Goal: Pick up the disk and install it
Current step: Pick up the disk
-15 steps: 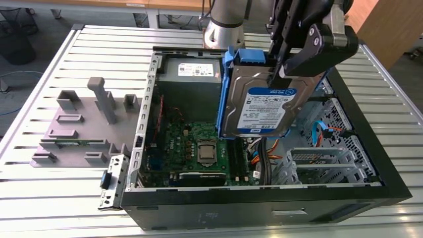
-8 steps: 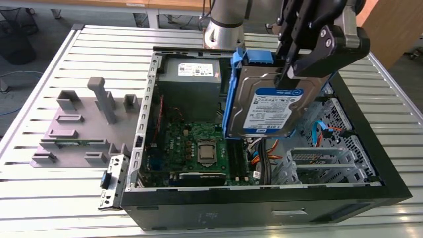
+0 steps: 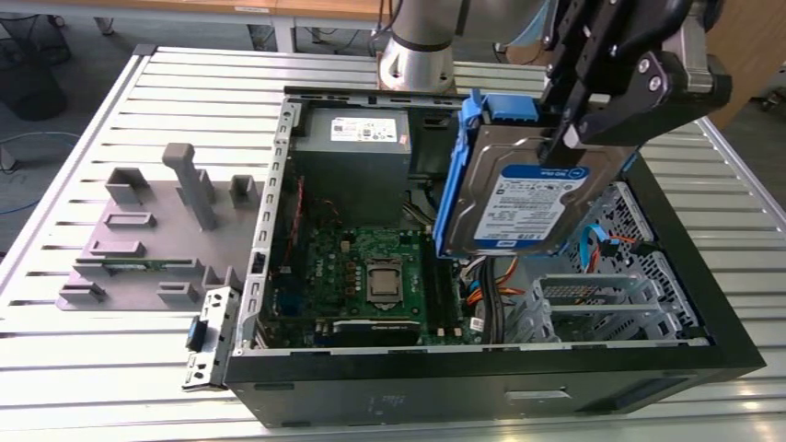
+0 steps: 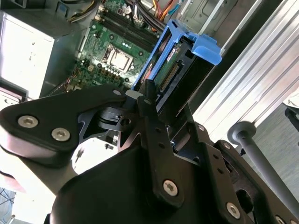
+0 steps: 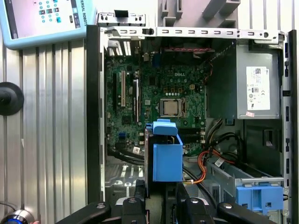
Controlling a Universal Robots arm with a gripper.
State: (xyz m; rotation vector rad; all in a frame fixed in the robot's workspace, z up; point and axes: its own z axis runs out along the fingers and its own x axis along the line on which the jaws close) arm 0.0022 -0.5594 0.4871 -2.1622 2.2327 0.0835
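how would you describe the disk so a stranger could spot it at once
Find the open black computer case on the slatted table. Above it, the end effector grips the disk. It is a silver drive with a white-and-blue label in a blue frame, unlike the grey power supply box.

Disk (image 3: 522, 198) in the matt black gripper (image 3: 568, 147): smooth silver metal, paper label, blue plastic frame. Below the gripper, matt black case (image 3: 406, 391) on ribbed metal table (image 3: 74, 368).
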